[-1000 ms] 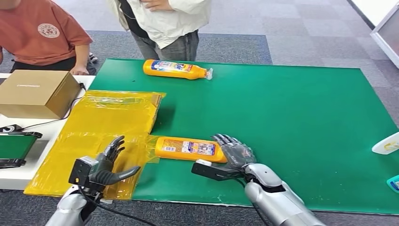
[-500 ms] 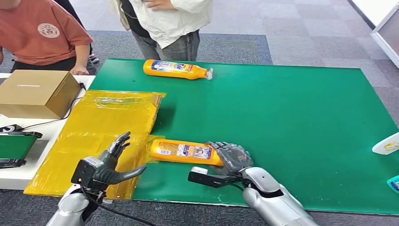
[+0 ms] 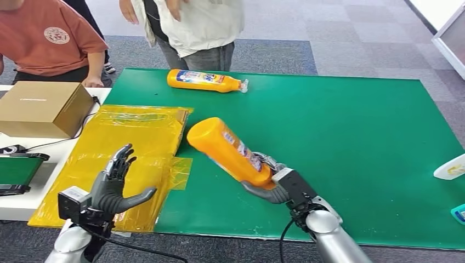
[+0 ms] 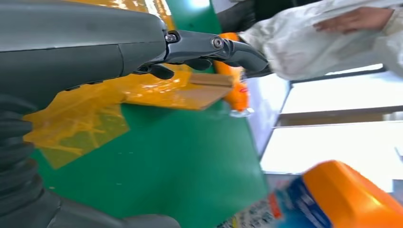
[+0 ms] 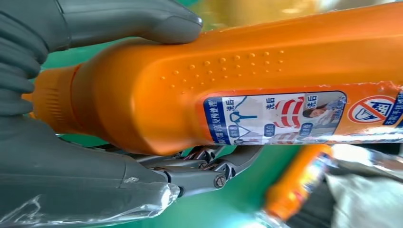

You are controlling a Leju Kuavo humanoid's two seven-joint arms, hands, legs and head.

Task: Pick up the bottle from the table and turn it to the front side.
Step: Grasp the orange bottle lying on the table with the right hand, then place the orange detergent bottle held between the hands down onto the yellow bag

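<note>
The right hand (image 3: 272, 186) is clamped around the neck end of the orange bottle (image 3: 229, 150), thumb on one side and darker fingers (image 5: 209, 166) wrapped under the other. The bottle is off the table, tilted, its base raised up and toward the robot's left, above the green mat (image 3: 340, 142). In the right wrist view the thumb lies along the bottle's shoulder just beside the ribbed cap, and a blue-and-white printed label (image 5: 285, 116) with a red prohibition symbol faces the camera.

The left hand (image 3: 112, 186) holds nothing; its fingers are spread apart and pointing upward, palm turned toward the bottle, over the near part of the yellow plastic sheet (image 3: 126, 142). Hand and bottle are apart.

A second orange bottle (image 3: 205, 80) lies on its side at the far edge of the mat, cap toward the robot's right. The yellow sheet overlaps the mat's left edge. A brown cardboard box (image 3: 44, 107) sits on a white surface beside the sheet. Two people stand at the far side: one in a rust-red shirt (image 3: 46, 38), one in a light jacket (image 3: 203, 22). A white and teal item (image 3: 452, 167) lies at the mat's right edge, cut off by the frame.
</note>
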